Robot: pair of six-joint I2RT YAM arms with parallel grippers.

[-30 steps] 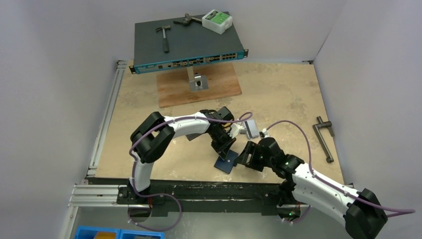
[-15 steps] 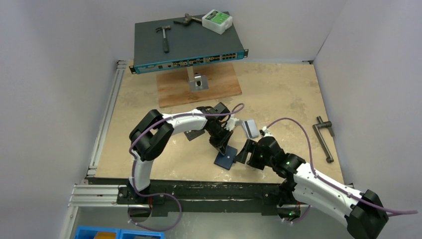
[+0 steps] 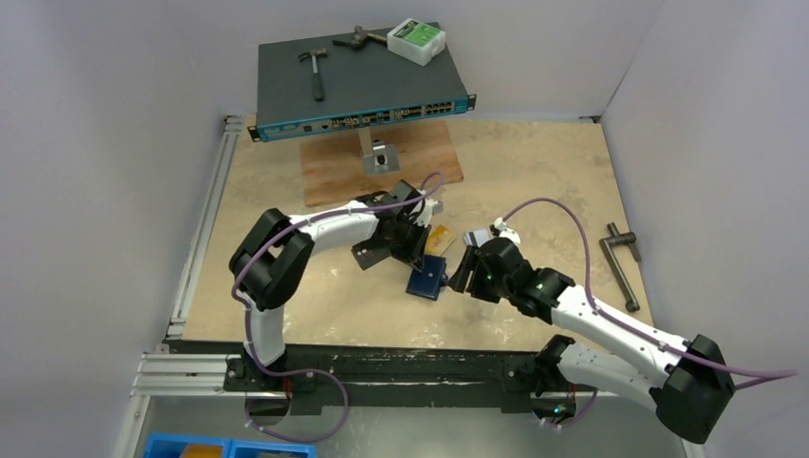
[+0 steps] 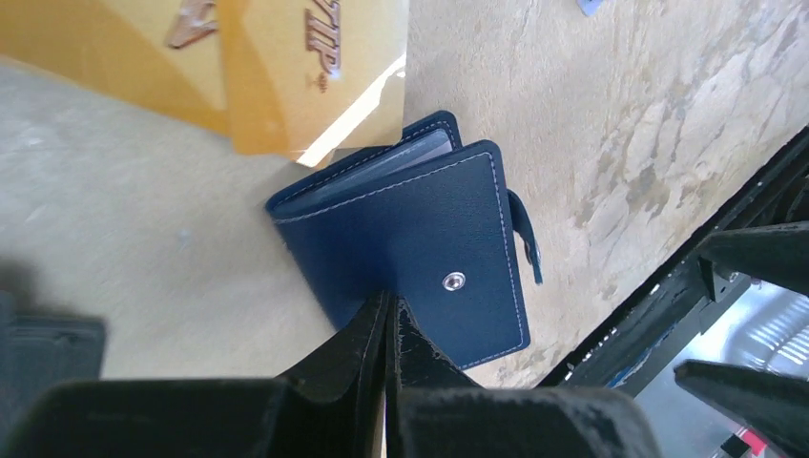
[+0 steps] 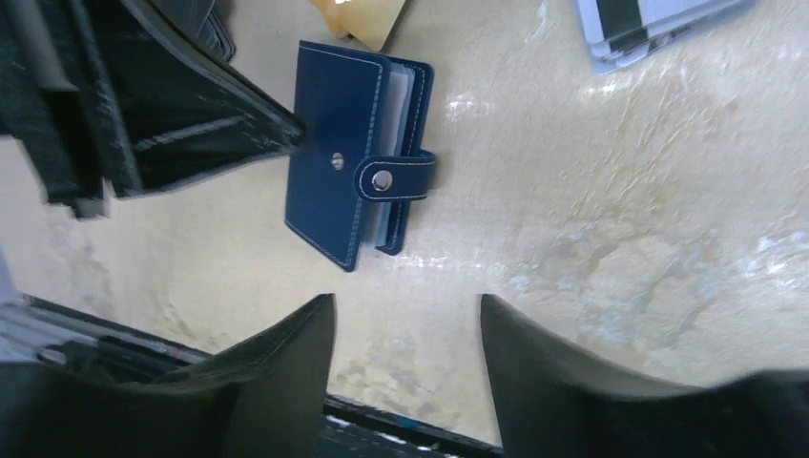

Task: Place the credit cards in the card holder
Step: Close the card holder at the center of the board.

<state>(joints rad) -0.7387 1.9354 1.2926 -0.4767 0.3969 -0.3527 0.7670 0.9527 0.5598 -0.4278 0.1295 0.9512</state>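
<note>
Pinning small navy-blue snap-tab folding card holder (image 4: 420,248) to tan tabletop (image 5: 620,191): L gripper (image 4: 389,310) is clenched empty, tips pressed on cover, prob. vs sliding. R gripper (image 5: 405,305) is held spread, empty, nearby. Orange-gold flat cards (image 4: 305,76) are seen just beyond.

- A robot test lab: two white-and-black robot arms (image 3: 334,227) trailing purple cables are mounted on metal rails (image 3: 191,374) at the near edge of the worktop (image 3: 534,181), behind the fingers (image 5: 563,382).
- Plain pale walls (image 3: 114,114) box the worktop in on three sides.
- Well beyond the fingers, a network switch (image 3: 363,91) on a post carries a hammer (image 3: 314,69) and a white box (image 3: 416,41).
- A metal clamp (image 3: 622,258) lies well right of the fingers.
</note>
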